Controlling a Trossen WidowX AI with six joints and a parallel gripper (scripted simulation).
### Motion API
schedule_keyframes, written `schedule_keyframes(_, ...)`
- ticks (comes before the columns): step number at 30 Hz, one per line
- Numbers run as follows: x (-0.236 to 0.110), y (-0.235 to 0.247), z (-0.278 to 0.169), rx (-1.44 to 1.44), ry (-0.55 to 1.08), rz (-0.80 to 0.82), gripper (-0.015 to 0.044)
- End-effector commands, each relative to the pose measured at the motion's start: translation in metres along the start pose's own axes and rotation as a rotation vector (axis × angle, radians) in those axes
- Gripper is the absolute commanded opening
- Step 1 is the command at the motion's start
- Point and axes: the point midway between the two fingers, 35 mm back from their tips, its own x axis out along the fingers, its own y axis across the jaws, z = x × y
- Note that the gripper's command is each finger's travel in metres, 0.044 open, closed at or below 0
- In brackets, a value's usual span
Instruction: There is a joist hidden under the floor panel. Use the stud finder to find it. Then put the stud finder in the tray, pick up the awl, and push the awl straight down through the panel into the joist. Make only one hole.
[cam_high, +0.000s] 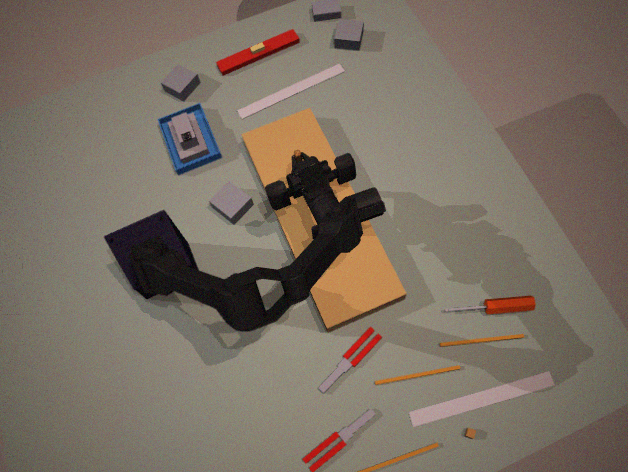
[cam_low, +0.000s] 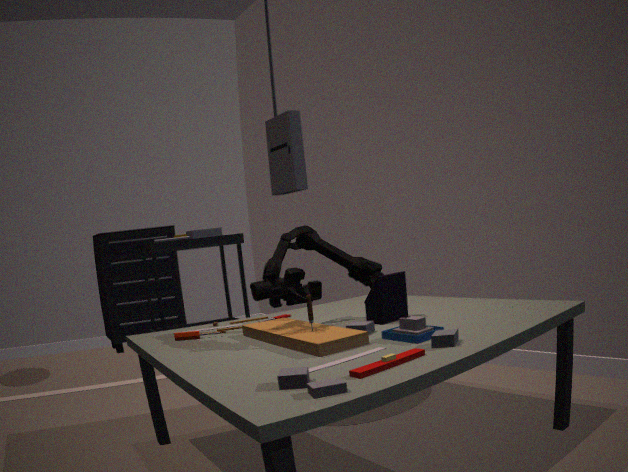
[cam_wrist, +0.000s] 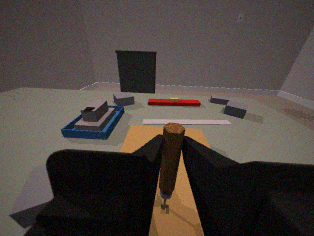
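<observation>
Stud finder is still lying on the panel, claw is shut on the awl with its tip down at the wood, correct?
Not quite. The stud finder already sits in the blue tray, as the top view shows. The rest holds: the claw is shut on the awl, tip down at the panel.

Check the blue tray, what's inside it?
The grey stud finder sits inside the blue tray, covering most of its floor. Anything beneath it can't be seen.
</observation>
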Motion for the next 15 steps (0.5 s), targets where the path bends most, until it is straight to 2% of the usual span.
schedule_keyframes(1,0.0019,0.0,-0.0055,-0.005,-0.002,-0.001,0.0)
schedule_keyframes(15,0.0008,-0.0001,-0.0039,0.0,0.0,-0.001,0.0)
